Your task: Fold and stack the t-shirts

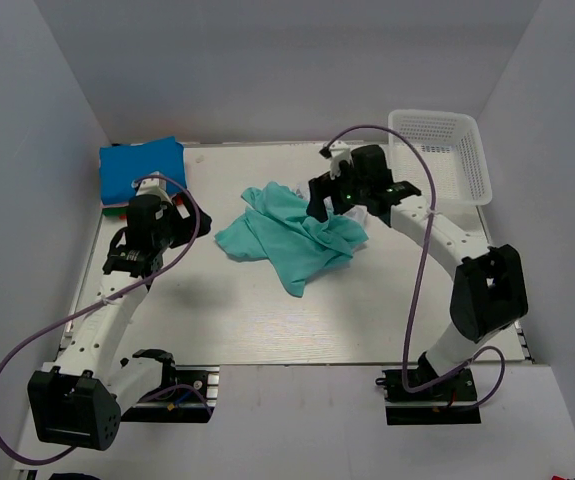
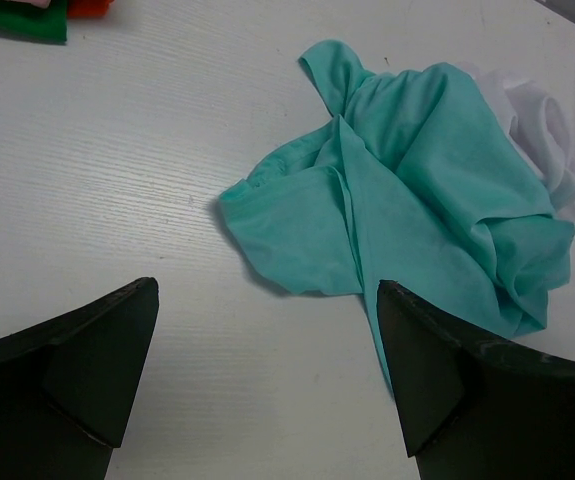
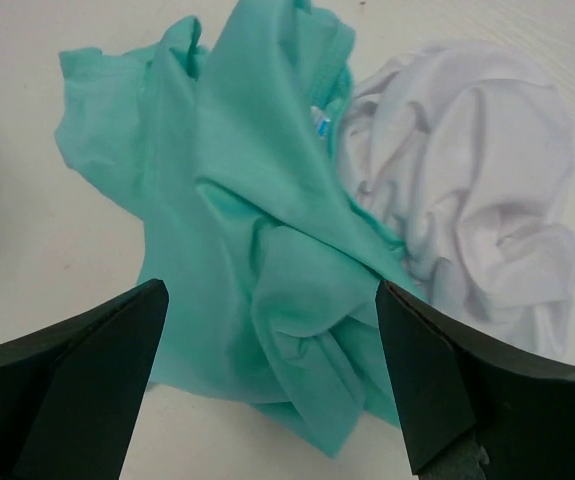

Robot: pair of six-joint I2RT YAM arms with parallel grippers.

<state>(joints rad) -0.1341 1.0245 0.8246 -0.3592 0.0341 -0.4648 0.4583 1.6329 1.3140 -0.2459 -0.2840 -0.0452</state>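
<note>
**A:** What sits closest to the lens?

**B:** In each wrist view, the claw's own black fingers [image 2: 87, 370]. The left gripper [image 2: 267, 288] stands wide with nothing between its fingers. The right gripper [image 3: 272, 288] is just as wide and holds nothing.

**A:** Where are the shirts?

**B:** From overhead, the teal shirt [image 1: 292, 235] lies crumpled just past the middle of the table [image 1: 267, 330]. The white shirt [image 3: 467, 200] is bunched against it at its 1 o'clock side. A folded blue shirt [image 1: 142, 168] tops a stack in the table's 10 o'clock corner.

**A:** What else is around?

**B:** A white basket [image 1: 479, 150] stands in the 1 o'clock corner, apart from the loose shirts. A purple cable [image 1: 422, 250] loops along each arm.

**A:** Does anything block the view?

**B:** Yes. From above, the right arm's head hangs over the white shirt, and only a sliver shows beside it. The right wrist view shows that shirt in full, with a teal fold lying over its near edge.

**A:** What does the left wrist view add?

**B:** Green cloth [image 2: 17, 20] and red cloth [image 2: 87, 8] at its 11 o'clock edge, which are hard to make out from above. The teal shirt lies at its 1 o'clock, apart from the fingers, with the white one behind it.
</note>
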